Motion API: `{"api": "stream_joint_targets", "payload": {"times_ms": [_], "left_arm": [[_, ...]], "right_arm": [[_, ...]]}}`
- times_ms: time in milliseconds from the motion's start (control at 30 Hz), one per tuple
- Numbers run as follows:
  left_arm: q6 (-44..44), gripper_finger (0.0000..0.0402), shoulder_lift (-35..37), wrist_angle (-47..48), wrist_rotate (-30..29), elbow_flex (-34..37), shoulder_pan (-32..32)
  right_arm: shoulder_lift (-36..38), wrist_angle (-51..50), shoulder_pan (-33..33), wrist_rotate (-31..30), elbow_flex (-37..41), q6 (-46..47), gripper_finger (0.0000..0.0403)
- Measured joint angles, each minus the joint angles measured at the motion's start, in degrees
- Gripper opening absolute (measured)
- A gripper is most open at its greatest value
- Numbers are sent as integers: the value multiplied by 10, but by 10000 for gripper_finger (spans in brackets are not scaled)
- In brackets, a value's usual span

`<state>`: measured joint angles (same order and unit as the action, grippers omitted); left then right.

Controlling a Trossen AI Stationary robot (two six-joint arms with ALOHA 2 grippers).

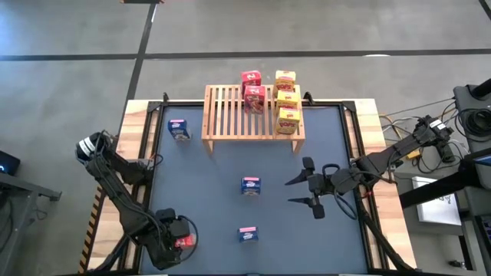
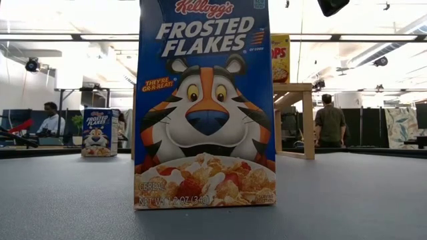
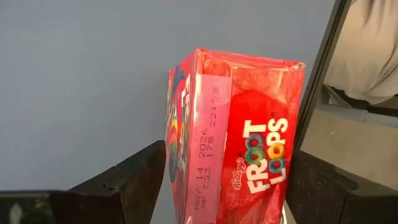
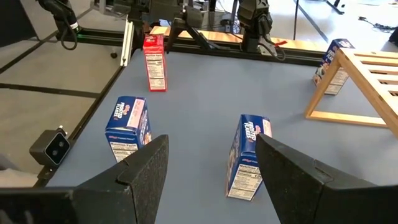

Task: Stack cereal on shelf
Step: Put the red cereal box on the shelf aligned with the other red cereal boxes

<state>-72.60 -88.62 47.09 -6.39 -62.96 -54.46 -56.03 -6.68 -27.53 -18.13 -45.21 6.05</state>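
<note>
The blue box closest to the low camera reads "Kellogg's FROSTED FLAKES", "THEY'RE GR-R-REAT!", "CEREAL" and "NET WT 1.2 OZ (34g)". A smaller blue box farther back also reads "FROSTED FLAKES". The red box at the left wrist reads "FROOT LOOPS" and a stamped "MAY 14 2026".
</note>
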Motion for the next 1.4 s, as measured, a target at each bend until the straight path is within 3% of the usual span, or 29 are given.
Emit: {"api": "stream_joint_targets", "payload": {"times_ms": [500, 867, 1100, 1400], "left_arm": [[22, 152, 2, 4, 0, 0, 0], [87, 145, 20, 7, -16, 0, 14], [209, 146, 55, 8, -65, 0, 58], [451, 146, 133, -12, -126, 0, 175]], "right_arm": [[0, 0, 0, 0, 4, 0, 228], [0, 0, 0, 0, 4, 0, 228], [0, 0, 0, 0, 4, -1, 228], [0, 0, 0, -16, 4, -3, 228]]}}
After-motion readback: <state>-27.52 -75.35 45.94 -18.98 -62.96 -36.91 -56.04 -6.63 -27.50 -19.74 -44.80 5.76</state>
